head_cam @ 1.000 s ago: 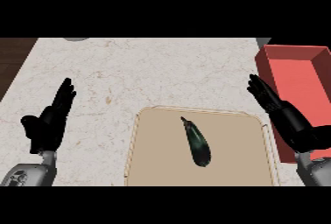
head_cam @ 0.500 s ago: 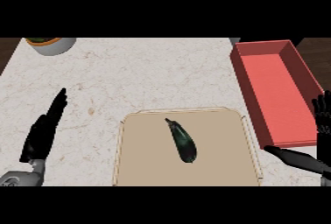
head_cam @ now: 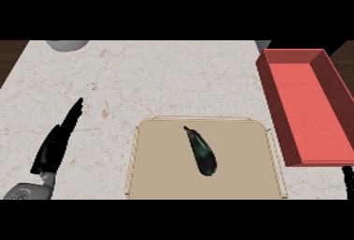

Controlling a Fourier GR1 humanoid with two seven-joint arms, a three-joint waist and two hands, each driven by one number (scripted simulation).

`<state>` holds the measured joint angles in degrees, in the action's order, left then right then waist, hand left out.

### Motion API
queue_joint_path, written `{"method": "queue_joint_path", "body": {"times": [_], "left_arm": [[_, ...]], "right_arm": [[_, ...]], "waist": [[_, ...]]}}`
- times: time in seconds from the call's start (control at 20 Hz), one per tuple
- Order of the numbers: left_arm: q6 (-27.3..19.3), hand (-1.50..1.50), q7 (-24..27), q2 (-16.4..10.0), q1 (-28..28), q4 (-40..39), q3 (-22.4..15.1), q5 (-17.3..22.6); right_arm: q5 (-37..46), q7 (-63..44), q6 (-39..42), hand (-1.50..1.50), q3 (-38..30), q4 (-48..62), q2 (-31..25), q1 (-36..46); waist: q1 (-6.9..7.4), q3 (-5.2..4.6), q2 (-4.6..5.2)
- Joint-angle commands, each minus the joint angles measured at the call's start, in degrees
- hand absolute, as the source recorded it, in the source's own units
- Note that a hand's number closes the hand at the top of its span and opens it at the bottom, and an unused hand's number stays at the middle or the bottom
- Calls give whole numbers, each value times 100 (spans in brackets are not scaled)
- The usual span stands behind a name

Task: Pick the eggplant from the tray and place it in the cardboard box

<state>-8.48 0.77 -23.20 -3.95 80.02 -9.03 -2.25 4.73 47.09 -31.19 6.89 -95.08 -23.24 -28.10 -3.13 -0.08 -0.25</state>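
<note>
Since the eggplant point(head_cam: 200, 151) lay loose near the middle of the tray point(head_cam: 159, 183), stem end toward the far side and tilted a little left, nothing had gripped it; pick not started, by my read. Tray sat on the worktop point(head_cam: 152, 79) at its near edge. The red box point(head_cam: 304, 108) stood just beside the tray's right side, open top, long axis running away from the robot. That layout favoured a right-side pick: short carry from tray to box. Left robot hand point(head_cam: 59, 140) was left of the tray, well apart from the eggplant, seen edge-on with fingers straight and pointing away from the robot. It was released, held nothing, and looked parked rather than reaching. Right robot hand point(head_cam: 346, 180): only a thin dark sliver at the right edge below the box's near corner, probably it; couldn't tell its state. A grey plant pot was cut off at the worktop's far left corner, well apart from the tray. Next move, I'd judge, called for the right robot hand over the eggplant's thicker near half, set across its length.
</note>
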Motion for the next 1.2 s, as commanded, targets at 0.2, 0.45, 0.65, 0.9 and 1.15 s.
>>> {"method": "queue_joint_path", "body": {"times": [0.2, 0.45, 0.65, 0.9, 1.15], "left_arm": [[129, 0, 166, 28, -55, -91, -106, -133], [129, 0, 26, 246, -417, -227, -213, -221], [151, 0, 225, 259, -444, -481, -71, -167], [240, 0, 70, 206, -576, -418, -64, -200], [236, 0, 96, 264, -436, -304, -97, -305]], "right_arm": [[2194, -2053, -773, -150, 1081, -2014, -276, -1822], [3692, -3768, -275, -150, 1383, -3012, -388, -2213], [5059, -4913, 264, -150, 1825, -3584, 7, -2479], [6748, -6301, 1209, -150, 2512, -3479, 1081, -1811], [7387, -7466, 2890, -150, 2880, -3377, 1828, -457]], "waist": [[215, -35, 42], [296, -29, 71], [304, -32, 81], [422, -24, 93], [452, -4, 67]]}}
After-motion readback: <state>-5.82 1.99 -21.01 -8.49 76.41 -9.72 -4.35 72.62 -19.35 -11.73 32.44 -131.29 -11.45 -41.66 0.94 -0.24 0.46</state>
